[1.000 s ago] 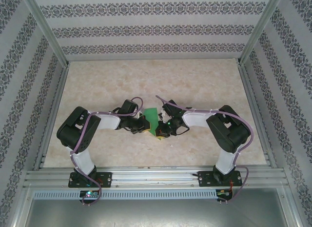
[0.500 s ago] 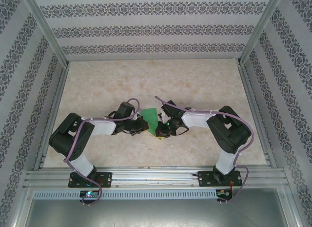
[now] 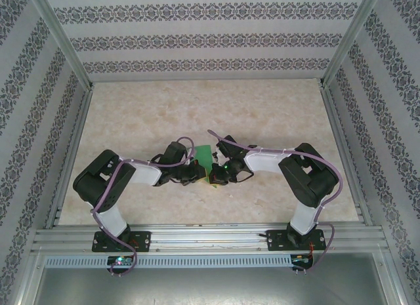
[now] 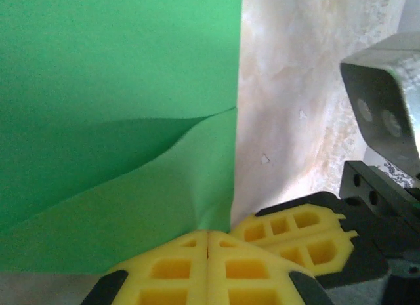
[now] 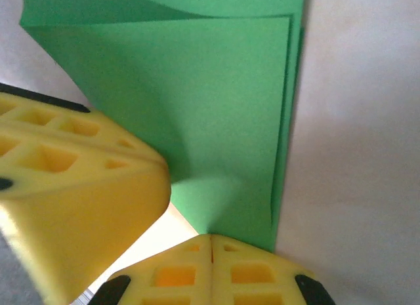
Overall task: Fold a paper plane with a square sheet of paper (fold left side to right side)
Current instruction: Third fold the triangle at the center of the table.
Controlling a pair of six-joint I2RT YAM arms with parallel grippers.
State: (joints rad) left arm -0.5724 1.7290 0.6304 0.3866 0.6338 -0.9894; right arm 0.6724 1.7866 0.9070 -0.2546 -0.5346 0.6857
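Since a second ago the left gripper (image 3: pixel 195 173) has shifted right, closing on the right gripper (image 3: pixel 216 176). Both pinch shut on the near end of the square sheet of paper (image 3: pixel 205 158), doubled over mid-bench (image 3: pixel 262 108), long axis toward the far wall.

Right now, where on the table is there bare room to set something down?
The far half of the table, up to the back wall, is bare, as is the near strip before the front rail. The centre is crowded: left claw and right claw both pinch the green paper there.
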